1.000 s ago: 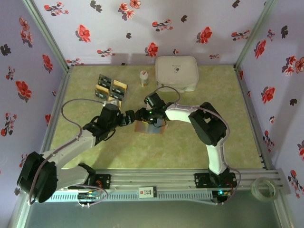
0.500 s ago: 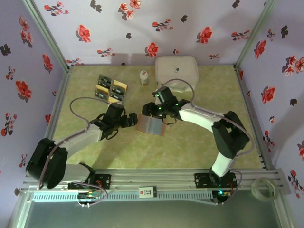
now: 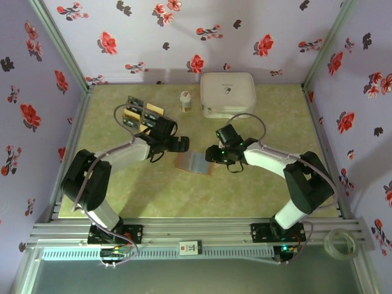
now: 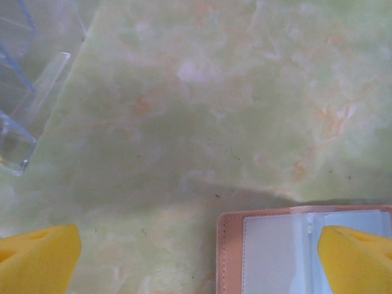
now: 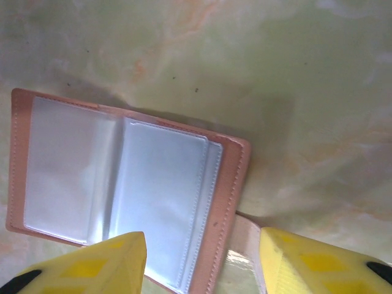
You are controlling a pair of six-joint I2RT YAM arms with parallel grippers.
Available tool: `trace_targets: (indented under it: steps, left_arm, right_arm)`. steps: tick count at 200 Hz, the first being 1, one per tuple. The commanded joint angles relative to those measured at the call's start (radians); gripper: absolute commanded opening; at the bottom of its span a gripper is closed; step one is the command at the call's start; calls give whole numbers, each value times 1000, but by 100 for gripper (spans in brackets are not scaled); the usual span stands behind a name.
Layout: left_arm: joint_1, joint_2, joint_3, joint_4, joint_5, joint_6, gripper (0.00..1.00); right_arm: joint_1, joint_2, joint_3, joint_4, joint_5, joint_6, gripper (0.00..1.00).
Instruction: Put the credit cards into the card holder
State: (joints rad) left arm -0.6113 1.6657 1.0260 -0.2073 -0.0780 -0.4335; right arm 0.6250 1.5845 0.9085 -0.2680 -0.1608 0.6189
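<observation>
Near the middle of the table [image 3: 153,190], the card holder [image 3: 194,163] lies opened flat with its clear pockets facing up, between the two grippers. Left gripper [image 3: 181,144]: jaws spread wide, holding nothing, poised at the holder's far-left corner, with one yellow finger [image 4: 358,257] above a pocket. Right gripper [image 3: 212,153]: jaws partly apart, clamping nothing, above the holder's right edge. The credit cards [image 3: 142,114] are grouped at the far left, well apart from the holder. A white bottle [image 3: 185,101] and a white case [image 3: 228,95] sit behind.
</observation>
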Motion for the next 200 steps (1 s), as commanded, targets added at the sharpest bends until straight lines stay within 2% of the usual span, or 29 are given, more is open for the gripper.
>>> trace_targets:
  steps: [1,74,147,200]
  left_arm:
    - [-17,51,43,-74,-23,76,100]
    - [-36,82,-32,-49,-40,50,100]
    - [-88,14,-177,13,-37,-36,100]
    - [-158,-60,-269,50,-36,-142,100]
  right_arm:
    - [-7,-36,-31,-18,46,-31,51]
    - [-13,-35,-78,8,35,-29,47]
    - [-14,-45,-101,34,-1,-15,41]
    - [-11,-64,-122,44,-27,-4,38]
